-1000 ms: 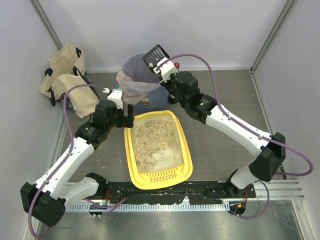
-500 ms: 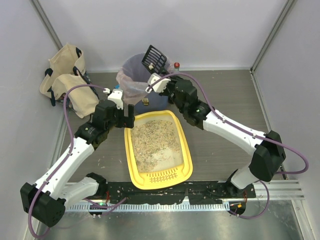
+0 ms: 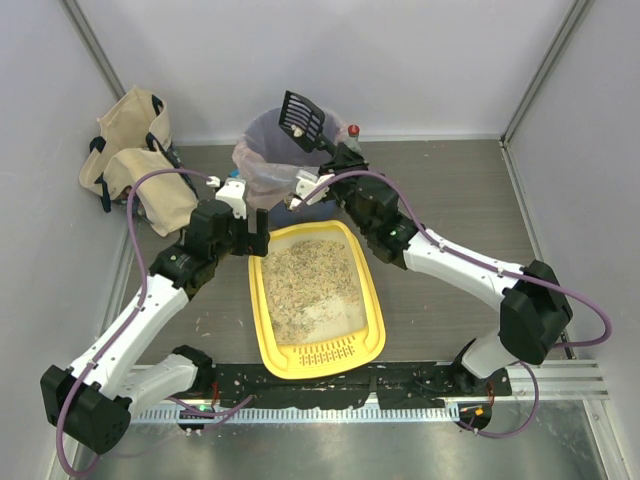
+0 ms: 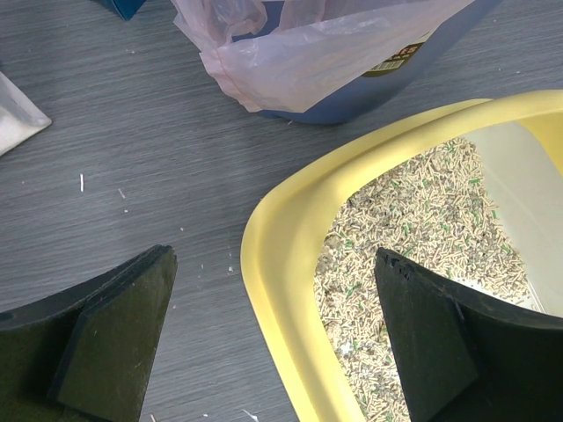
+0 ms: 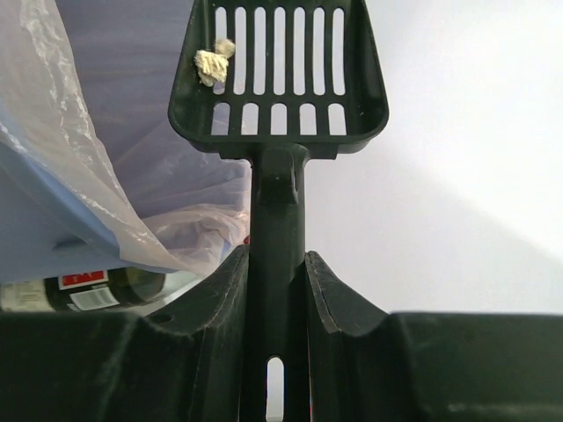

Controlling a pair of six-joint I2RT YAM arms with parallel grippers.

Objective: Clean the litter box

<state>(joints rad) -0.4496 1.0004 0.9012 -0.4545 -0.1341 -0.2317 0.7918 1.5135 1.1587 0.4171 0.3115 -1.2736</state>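
Litter box (image 3: 262, 330): yellow, grilled end nearest your bases, beige granules (image 4: 396, 229) inside. Its far left corner runs between the jaws of your left gripper (image 4: 271, 264), which stand wide open and hold nothing, one finger over the table (image 4: 132, 132) outside the rim, the other over the granules. Blue bin (image 4: 352, 61), clear liner: just ahead of those jaws. Right gripper (image 5: 277, 264): jaws clamped tight on the handle of a black slotted scoop (image 5: 277, 79) that projects straight ahead of them over the bin. One pale clump (image 5: 211, 63) sits in the scoop's left corner. Canvas bag (image 3: 130, 150): well left of your left jaws.
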